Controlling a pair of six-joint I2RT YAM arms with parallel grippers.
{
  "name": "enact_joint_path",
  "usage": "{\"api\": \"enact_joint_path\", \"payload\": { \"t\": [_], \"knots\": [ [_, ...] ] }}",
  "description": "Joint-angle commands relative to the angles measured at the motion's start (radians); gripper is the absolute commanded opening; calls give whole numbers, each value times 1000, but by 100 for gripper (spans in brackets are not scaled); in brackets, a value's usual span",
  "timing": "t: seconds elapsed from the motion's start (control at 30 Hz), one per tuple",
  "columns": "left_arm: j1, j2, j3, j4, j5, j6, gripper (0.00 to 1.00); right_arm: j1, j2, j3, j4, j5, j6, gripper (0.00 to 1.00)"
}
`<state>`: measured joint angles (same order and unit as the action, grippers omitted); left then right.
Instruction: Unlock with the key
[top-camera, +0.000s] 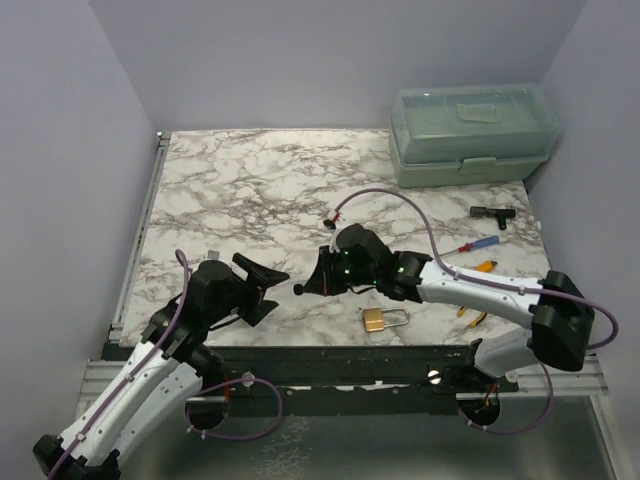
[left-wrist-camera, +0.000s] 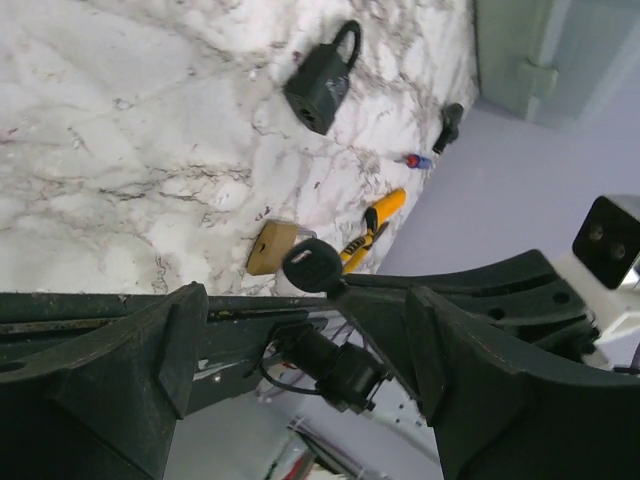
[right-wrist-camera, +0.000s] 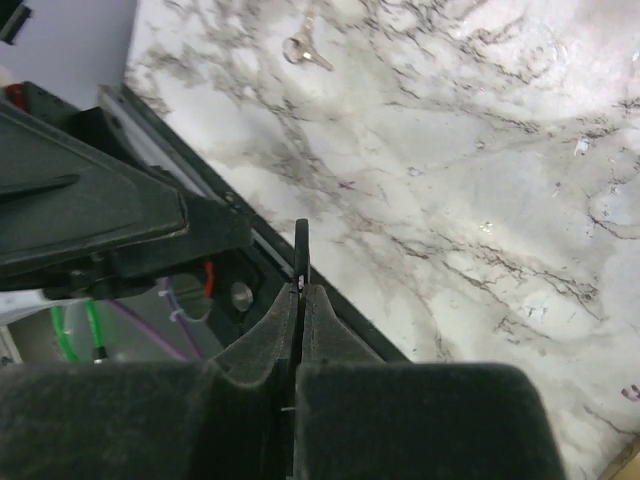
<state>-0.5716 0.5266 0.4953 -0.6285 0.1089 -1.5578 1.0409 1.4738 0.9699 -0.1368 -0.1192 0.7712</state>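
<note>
My right gripper (top-camera: 316, 281) is shut on a black-headed key (top-camera: 299, 290) and holds it well above the table. In the right wrist view the key (right-wrist-camera: 301, 243) stands edge-on between the closed fingers (right-wrist-camera: 322, 310). In the left wrist view the key head (left-wrist-camera: 312, 265) shows in front of a brass padlock (left-wrist-camera: 272, 247). That padlock (top-camera: 383, 319) lies on the marble to the right of the key. A black padlock (left-wrist-camera: 322, 80) lies farther back. My left gripper (top-camera: 262, 281) is open and empty, just left of the key.
A green toolbox (top-camera: 472, 135) stands at the back right. A red-and-blue screwdriver (top-camera: 478, 245), yellow pliers (top-camera: 478, 268) and a black part (top-camera: 491, 213) lie at the right. A small silver key (right-wrist-camera: 305, 52) lies on the marble (top-camera: 250, 190).
</note>
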Motion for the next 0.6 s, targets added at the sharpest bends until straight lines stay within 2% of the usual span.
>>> {"api": "enact_joint_path", "payload": {
  "t": [0.0, 0.13, 0.23, 0.43, 0.57],
  "knots": [
    [-4, -142, 57, 72, -24, 226, 85, -31, -158, 13, -18, -28, 16, 0],
    [-6, -181, 136, 119, 28, 400, 82, -98, -300, -67, 115, -203, 39, 0],
    [-6, -179, 163, 217, 140, 492, 74, -105, -359, -82, 204, -303, 26, 0],
    [-5, -120, 167, 479, 373, 513, 71, -105, -361, -42, 268, -422, 43, 0],
    [-5, -82, 180, 576, 450, 509, 60, -105, -354, -30, 294, -470, 52, 0]
  ]
}}
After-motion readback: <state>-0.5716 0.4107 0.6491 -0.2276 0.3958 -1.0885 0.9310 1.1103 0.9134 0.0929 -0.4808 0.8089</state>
